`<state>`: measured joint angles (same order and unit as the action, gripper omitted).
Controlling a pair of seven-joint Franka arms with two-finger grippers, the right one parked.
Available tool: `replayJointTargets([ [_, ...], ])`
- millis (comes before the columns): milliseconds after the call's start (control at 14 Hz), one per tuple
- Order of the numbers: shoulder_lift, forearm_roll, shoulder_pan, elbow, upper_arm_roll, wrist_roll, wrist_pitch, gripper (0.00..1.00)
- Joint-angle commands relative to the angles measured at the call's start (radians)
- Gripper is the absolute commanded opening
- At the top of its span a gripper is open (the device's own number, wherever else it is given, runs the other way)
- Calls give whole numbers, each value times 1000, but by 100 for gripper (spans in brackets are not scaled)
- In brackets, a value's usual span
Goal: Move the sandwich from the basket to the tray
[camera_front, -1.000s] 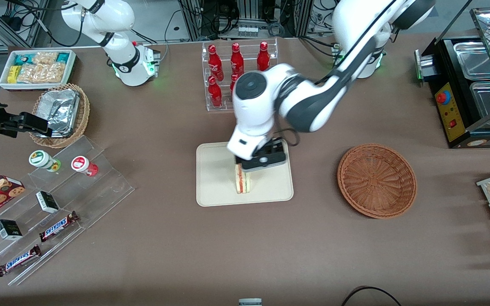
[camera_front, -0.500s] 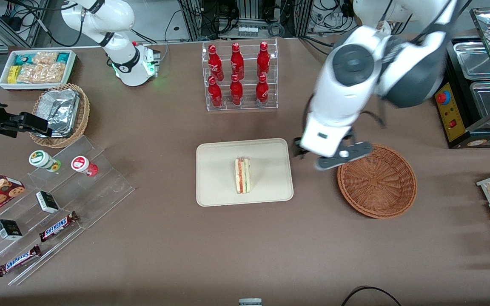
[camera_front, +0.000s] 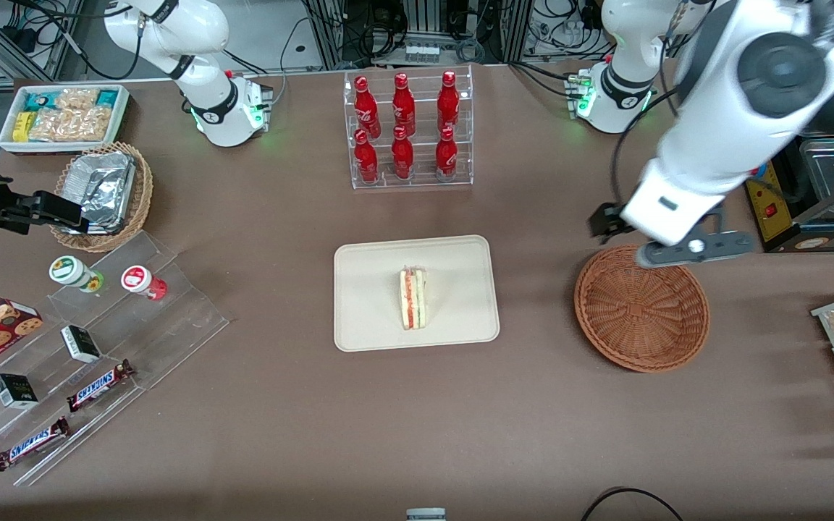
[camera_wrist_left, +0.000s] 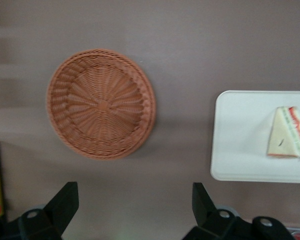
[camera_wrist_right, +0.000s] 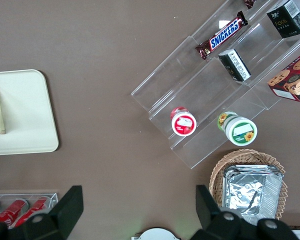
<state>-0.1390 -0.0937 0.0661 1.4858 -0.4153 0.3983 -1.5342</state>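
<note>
One sandwich (camera_front: 413, 298) stands on its edge on the one cream tray (camera_front: 373, 318), near the tray's middle. Beside the tray, toward the working arm's end of the desk (camera_front: 417, 420), sits one reddish-brown basket (camera_front: 641, 309) with nothing in it. The gripper (camera_front: 667, 242) hangs above the basket's rim, fingers (camera_wrist_left: 65, 202) spread wide, holding nothing. Farther from the camera than the tray, six red bottles (camera_front: 402, 123) fill a clear rack.

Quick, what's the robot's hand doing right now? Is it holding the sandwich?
Gripper: open and holding nothing, above the table by the basket. The sandwich lies on the tray.
</note>
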Motion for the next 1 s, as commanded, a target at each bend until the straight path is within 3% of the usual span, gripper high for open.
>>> replayJointTargets([
  [0,116,84,-47,88,165,-177,26,100],
  [357,213,108,-72,176,345,-423,37,100],
  [929,113,85,-106,59,359,-418,31,100],
])
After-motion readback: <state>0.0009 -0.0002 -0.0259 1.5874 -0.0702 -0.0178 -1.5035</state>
